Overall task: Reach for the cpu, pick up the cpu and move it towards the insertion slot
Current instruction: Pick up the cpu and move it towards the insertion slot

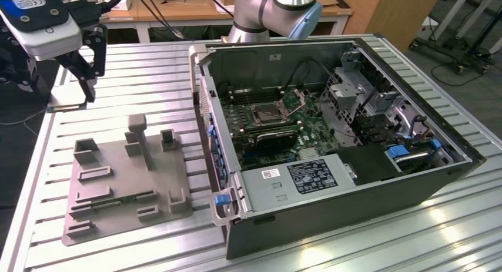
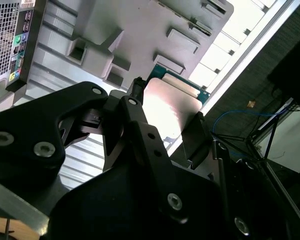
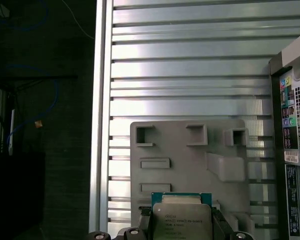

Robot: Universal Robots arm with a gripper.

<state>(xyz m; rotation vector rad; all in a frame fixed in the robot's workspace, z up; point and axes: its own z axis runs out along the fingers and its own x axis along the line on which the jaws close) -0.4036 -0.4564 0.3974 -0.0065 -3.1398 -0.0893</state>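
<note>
Spanning the scene, the slatted counter carries an open computer case and a grey tray. The insertion slot sits inside the case. At the exterior view's left, the arm hangs well apart from it, its pincer clenched on the cpu by opposite edges, in the air. The chip looks light, stiff and probably fragile underneath, so an edge hold suits it.

The end effector grips the cpu by two opposite edges, seen against the grey tray on the bench.
</note>
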